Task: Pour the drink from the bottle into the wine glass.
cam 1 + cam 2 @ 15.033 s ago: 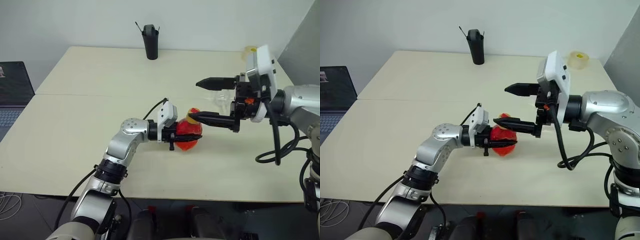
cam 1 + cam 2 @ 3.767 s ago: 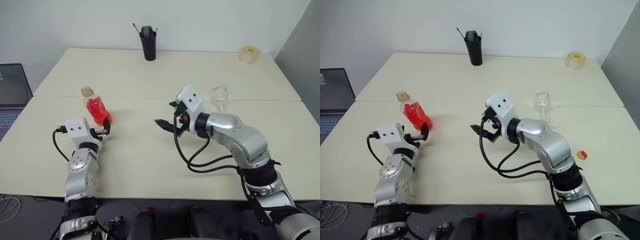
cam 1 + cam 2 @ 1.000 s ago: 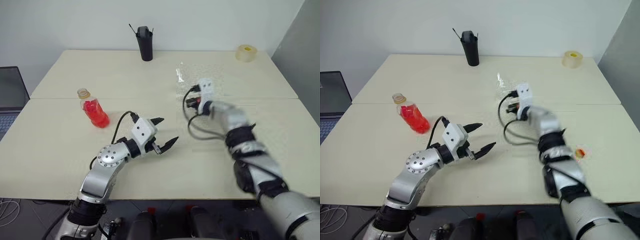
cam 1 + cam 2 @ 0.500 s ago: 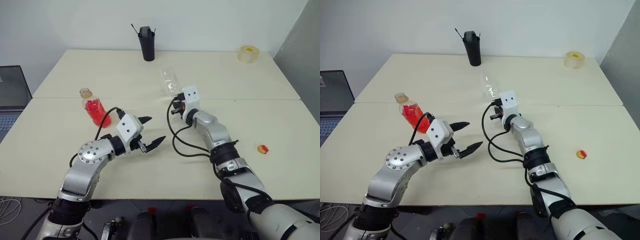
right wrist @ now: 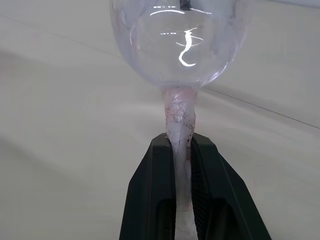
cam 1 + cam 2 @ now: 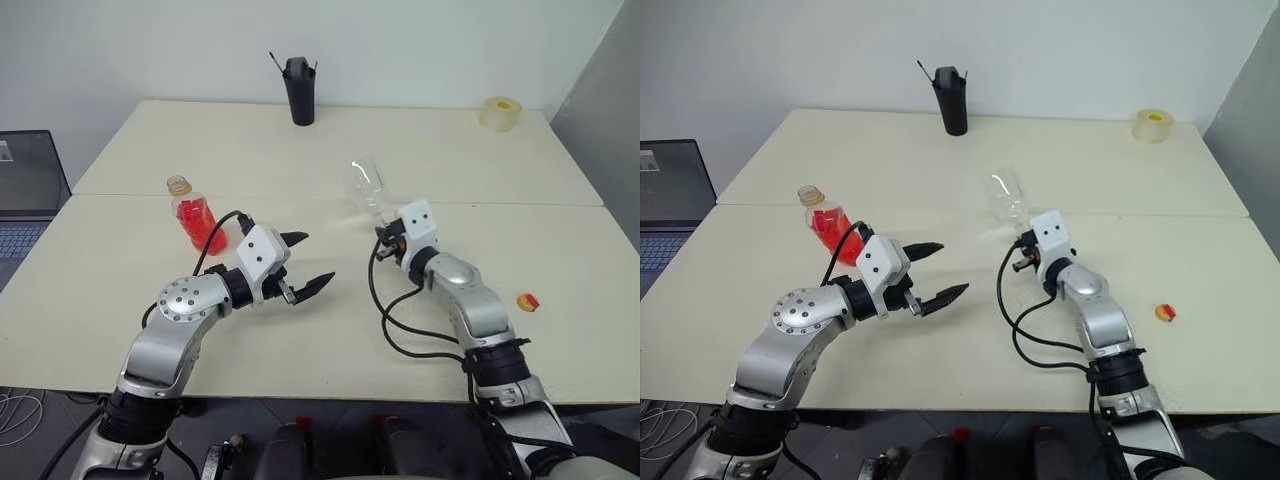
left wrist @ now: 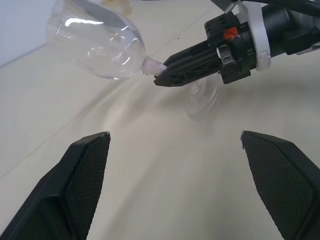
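The bottle point(image 6: 195, 220) stands uncapped on the table's left side, with the red drink point(image 6: 203, 228) in its lower half. Right of it, apart from the bottle, my left gripper point(image 6: 312, 259) hovers open and empty. My right gripper point(image 5: 179, 142) is shut on the stem of the wine glass point(image 6: 367, 185) near the table's middle. The glass is empty and tilted, its bowl point(image 5: 180, 40) leaning away from the gripper. In the left wrist view the bowl point(image 7: 97, 37) sits ahead, to the upper left, with the right gripper's fingers point(image 7: 190, 62) pinching the stem.
A tall black cup point(image 6: 301, 90) stands at the back centre and a tape roll point(image 6: 500, 112) at the back right. A small yellow and red cap point(image 6: 527, 301) lies on the table to the right. A laptop point(image 6: 30, 180) sits off the left edge.
My right arm has drawn back toward me and to the right, carrying the wine glass with it. The left gripper has stayed open and almost in place.
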You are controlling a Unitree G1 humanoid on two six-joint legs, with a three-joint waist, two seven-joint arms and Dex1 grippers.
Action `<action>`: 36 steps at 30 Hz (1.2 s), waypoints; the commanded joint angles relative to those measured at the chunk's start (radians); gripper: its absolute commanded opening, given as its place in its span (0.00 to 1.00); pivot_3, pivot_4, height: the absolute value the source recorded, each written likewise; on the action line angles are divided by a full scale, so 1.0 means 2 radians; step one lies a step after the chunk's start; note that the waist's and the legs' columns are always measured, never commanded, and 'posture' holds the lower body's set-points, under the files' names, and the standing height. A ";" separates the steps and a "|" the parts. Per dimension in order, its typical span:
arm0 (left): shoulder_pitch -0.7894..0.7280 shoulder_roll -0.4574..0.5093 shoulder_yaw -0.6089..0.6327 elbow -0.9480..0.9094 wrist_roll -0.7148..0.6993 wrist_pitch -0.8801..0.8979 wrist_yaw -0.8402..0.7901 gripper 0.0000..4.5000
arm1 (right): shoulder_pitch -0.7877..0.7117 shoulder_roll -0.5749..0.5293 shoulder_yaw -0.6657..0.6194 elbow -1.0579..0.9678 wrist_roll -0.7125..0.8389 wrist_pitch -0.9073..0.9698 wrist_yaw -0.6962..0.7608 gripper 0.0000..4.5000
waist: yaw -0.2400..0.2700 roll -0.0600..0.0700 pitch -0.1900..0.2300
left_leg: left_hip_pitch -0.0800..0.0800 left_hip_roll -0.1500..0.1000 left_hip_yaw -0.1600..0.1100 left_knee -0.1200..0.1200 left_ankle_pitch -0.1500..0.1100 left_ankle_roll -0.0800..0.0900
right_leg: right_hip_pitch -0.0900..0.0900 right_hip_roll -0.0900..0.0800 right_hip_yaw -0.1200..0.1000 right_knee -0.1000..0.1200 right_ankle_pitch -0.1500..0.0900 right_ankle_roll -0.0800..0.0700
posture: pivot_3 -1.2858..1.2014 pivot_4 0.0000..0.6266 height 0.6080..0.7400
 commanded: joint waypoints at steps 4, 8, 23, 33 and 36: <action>-0.010 0.009 0.007 -0.003 0.000 -0.011 -0.009 1.00 | 0.058 -0.052 0.040 0.014 -0.013 0.088 0.038 0.03 | 0.002 -0.001 -0.003 | 0.004 0.000 -0.002 -0.002 0.000 0.000 | 0.006 0.000 -0.002 -0.004 0.000 0.000 | 0.52 0.24 1.00; -0.009 0.010 0.007 0.001 0.001 -0.014 -0.011 1.00 | 0.069 -0.067 0.032 0.006 -0.005 0.086 0.041 0.03 | 0.004 -0.003 -0.005 | 0.011 -0.001 -0.006 -0.003 -0.001 0.001 | 0.016 0.000 -0.003 -0.009 -0.001 0.000 | 0.52 0.24 1.00; -0.027 0.003 -0.002 0.027 0.007 -0.025 -0.018 1.00 | -0.215 0.009 -0.202 0.047 0.159 0.414 -0.046 0.03 | -0.002 0.005 0.001 | 0.004 -0.001 -0.004 -0.003 0.000 0.000 | 0.006 0.000 -0.002 -0.004 -0.001 0.000 | 0.52 0.24 1.00; -0.016 -0.006 -0.004 0.030 0.012 -0.037 -0.014 1.00 | -0.231 -0.092 -0.114 0.069 0.158 0.524 -0.006 0.03 | 0.000 0.005 0.001 | 0.000 -0.001 -0.004 -0.002 0.000 0.001 | 0.003 -0.001 -0.002 -0.005 -0.001 0.000 | 0.52 0.24 1.00; -0.016 -0.010 -0.006 0.033 0.013 -0.040 -0.013 1.00 | -0.207 -0.122 -0.070 0.063 0.155 0.516 0.011 0.03 | -0.001 0.005 0.001 | 0.000 -0.001 -0.004 -0.002 0.000 0.001 | 0.003 -0.001 -0.002 -0.005 -0.001 0.000 | 0.52 0.24 1.00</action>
